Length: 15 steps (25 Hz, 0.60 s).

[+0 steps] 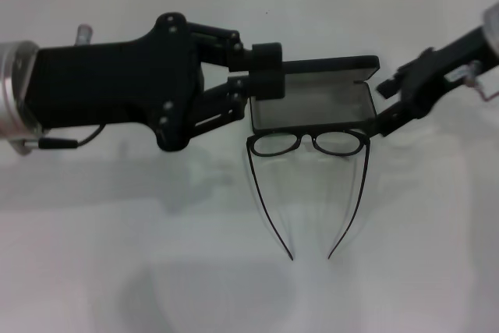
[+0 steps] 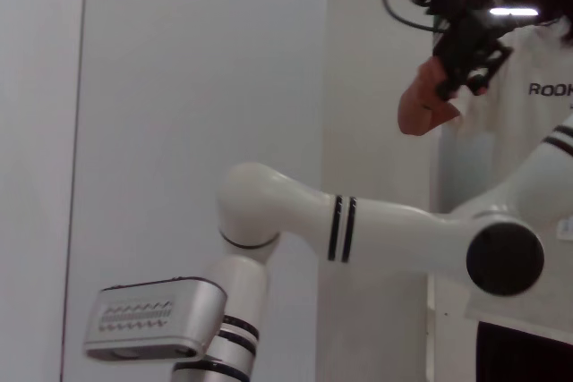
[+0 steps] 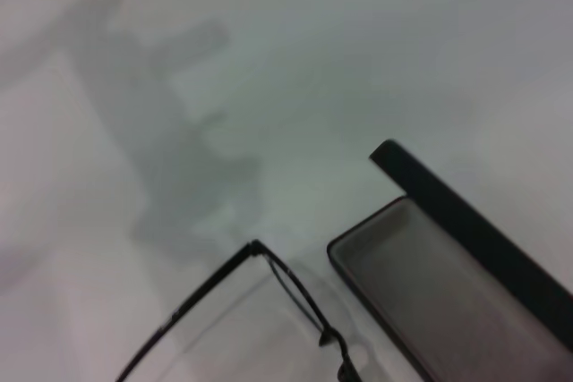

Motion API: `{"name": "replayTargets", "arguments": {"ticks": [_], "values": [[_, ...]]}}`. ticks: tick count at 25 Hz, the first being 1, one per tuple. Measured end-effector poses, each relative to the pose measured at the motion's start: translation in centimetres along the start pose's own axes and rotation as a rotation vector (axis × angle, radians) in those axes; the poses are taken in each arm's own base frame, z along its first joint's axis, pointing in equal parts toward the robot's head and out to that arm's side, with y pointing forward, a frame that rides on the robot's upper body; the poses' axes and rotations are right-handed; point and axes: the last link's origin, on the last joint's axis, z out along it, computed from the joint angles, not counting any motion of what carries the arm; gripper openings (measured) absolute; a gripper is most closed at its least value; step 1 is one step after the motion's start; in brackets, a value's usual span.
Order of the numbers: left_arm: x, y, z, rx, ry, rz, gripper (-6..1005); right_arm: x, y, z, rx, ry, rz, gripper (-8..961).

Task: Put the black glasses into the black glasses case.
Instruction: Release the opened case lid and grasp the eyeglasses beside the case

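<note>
White bench across the whole head view. Left gripper reaching in from centre left, fingers slightly open, one at the lid's edge and one at the tray's left end, touching or nearly so. Right gripper coming in from the upper right toward the case's right end; its fingers are open.

Case at upper centre, open, grey lining showing, lid standing behind the tray. Same case at lower right of the right wrist view.

Glasses just below the case in the head view, front frame touching or just beside the tray's near rim, temples unfolded and trailing toward the lower centre. Frame corner at the bottom of the right wrist view, not yet inside.

Likely step: steadying the case, then taking the glasses. Best to keep the case braced, grip the frame at the bridge or a rim rather than a thin temple, lift clear of the near rim, and fold or angle the temples so nothing overhangs.
</note>
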Motion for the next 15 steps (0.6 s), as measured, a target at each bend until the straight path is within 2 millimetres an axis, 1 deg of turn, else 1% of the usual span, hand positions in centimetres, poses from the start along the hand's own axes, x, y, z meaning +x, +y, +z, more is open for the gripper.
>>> {"name": "replayTargets", "arguments": {"ticks": [4, 7, 10, 15], "values": [[-1.0, 0.1, -0.4, 0.014, 0.009, -0.019, 178, -2.5, 0.6, 1.9, -0.024, 0.084, -0.082, 742], [-1.8, 0.1, -0.6, 0.025, 0.018, -0.026, 175, -3.8, 1.4, 3.0, -0.033, 0.143, -0.149, 732], [-2.4, 0.3, -0.8, 0.028, 0.014, -0.027, 172, -4.9, 2.1, 4.1, -0.03, 0.2, -0.205, 722], [-3.5, 0.6, -0.9, 0.012, -0.046, -0.041, 167, -5.8, 2.5, 5.3, 0.001, 0.243, -0.275, 659]]}}
